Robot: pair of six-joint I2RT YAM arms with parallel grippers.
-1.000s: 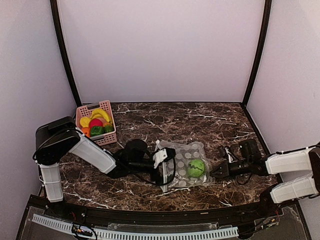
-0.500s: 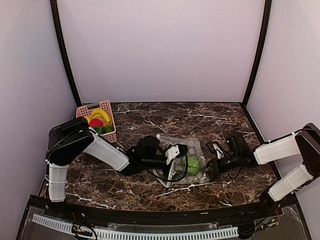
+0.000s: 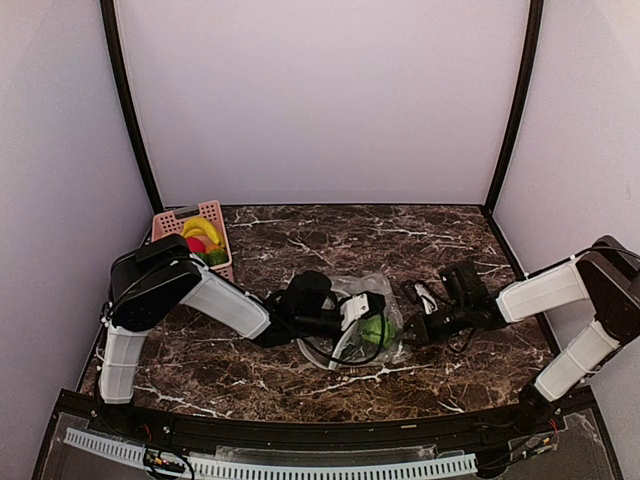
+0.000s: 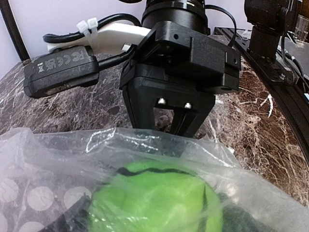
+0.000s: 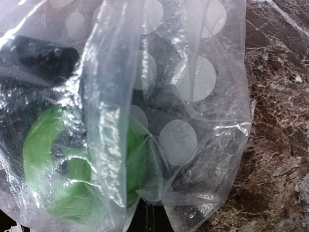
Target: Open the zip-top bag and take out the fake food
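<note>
Far left, a pink perforated plastic basket (image 3: 190, 211) is sitting on the dark marble desk (image 3: 330, 235) and holding glossy toy fruit, including a yellow plastic banana (image 3: 200, 230). So most of the fake food looks to be out already.

The left claw (image 3: 368, 325) is reaching into the open mouth of the clear dotted plastic zip-top bag (image 3: 362, 287), which is lying mid-desk. Its fingers are flanking the bright green plastic ball (image 4: 154, 198), the only piece showing inside. I can't tell if they are clamping it or just spread around it.

The right claw (image 4: 170, 129) is clenching the bag's opposite edge, pinning it.

Progress: the opening step is looking done. What's remaining is gripping the green ball and pulling it clear of the plastic.
</note>
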